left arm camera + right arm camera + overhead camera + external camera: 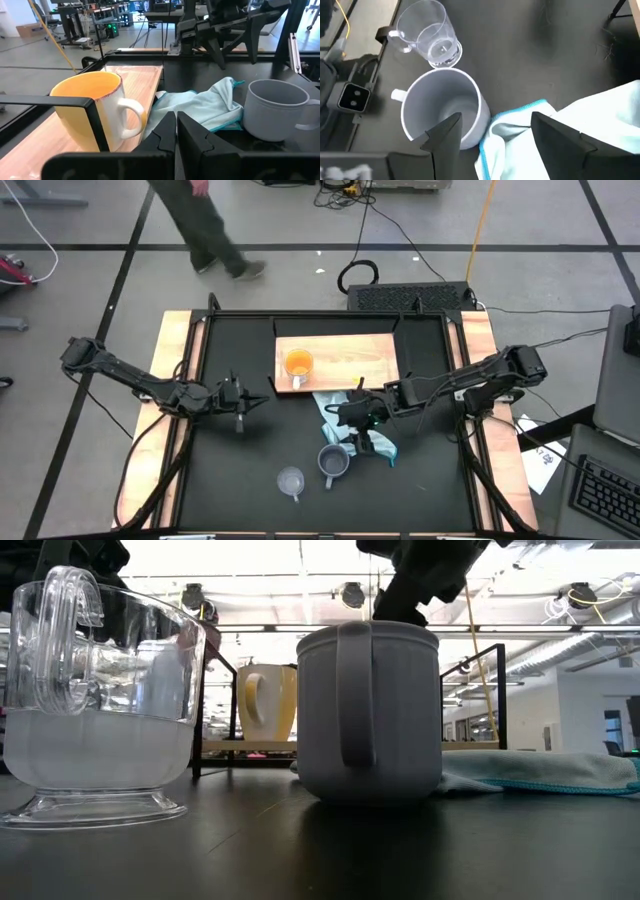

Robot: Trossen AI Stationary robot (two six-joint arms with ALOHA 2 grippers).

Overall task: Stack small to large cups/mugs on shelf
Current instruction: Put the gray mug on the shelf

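Note:
The orange mug (pixel 298 364) with a white handle stands upright on the light-brown shelf board (pixel 350 355). The grey-blue mug (pixel 333 462) and the clear glass cup (pixel 291 481) stand on the black table near its front. My right gripper (pixel 495 135) is open above the grey-blue mug (pixel 442 107). One finger is at the mug's rim and the other is over the light blue cloth (pixel 600 115). My left gripper (pixel 176 132) is shut and empty. It is left of the shelf and points toward the light blue cloth. My right gripper has one finger (pixel 447 132) at the far part of the grey-blue mug's rim (pixel 470 117), coming from above and slanting down. I cannot tell whether it touches the rim. The mug stands upright on the table.
The cloth (pixel 350 420) lies crumpled between the shelf and the mugs. A black bracket (pixel 95 115) stands at the shelf's end, in front of the orange mug. Wooden rails run along the table's sides (pixel 170 380). A person (pixel 205 230) walks beyond the far edge.

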